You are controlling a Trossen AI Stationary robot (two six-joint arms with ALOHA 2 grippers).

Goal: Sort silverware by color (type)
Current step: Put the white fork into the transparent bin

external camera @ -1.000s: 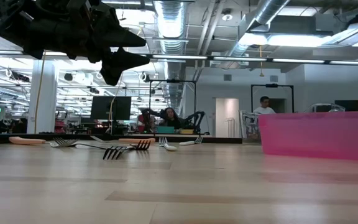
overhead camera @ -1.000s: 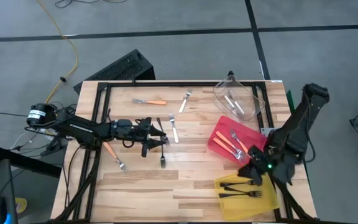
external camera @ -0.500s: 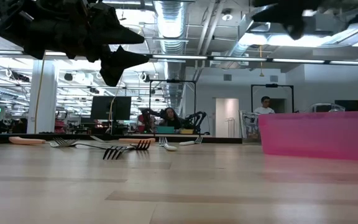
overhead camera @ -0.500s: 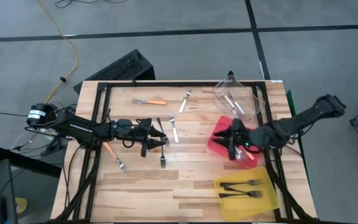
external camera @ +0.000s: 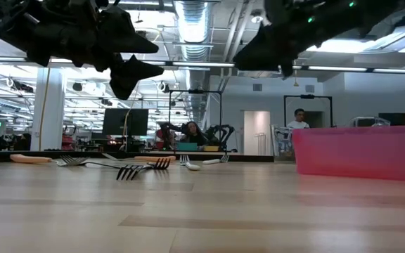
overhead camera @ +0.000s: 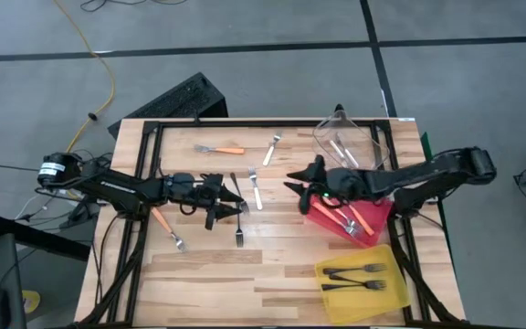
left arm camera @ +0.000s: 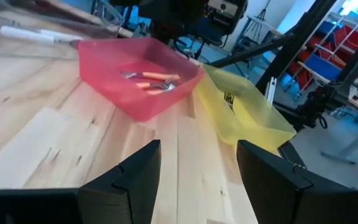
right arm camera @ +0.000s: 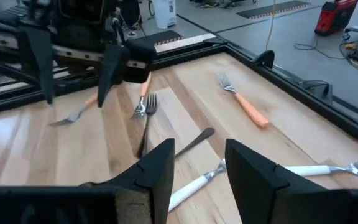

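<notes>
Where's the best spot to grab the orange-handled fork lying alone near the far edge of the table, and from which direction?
Grip the orange-handled fork around the middle of its orange handle, coming straight down from above. It lies flat on the table, apart from the other forks, so nothing crowds the tool there. The handle looks thicker than the metal tines, so it probably offers the surer hold, with fingers set across its length.

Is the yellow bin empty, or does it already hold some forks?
Not empty. In the high view the yellow bin holds black forks lying flat on its floor; three seem visible, though the exact count is hard to tell.
</notes>
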